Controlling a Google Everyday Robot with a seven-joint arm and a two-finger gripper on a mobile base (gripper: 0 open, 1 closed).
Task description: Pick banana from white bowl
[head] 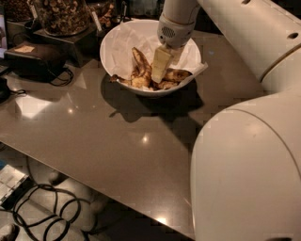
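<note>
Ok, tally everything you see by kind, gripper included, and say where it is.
White bowl: 1
Bananas: at least 2, in the bowl
Glass jars: at least 2
Black box: 1
Gripper: 1, down in the bowl
Total: at least 7

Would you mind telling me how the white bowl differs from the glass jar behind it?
The white bowl is opaque; the glass jar is see-through. The bowl holds bananas on white paper; the jar, brown snacks. The gripper is down inside the bowl, nowhere near the jar. Both hold food.
</note>
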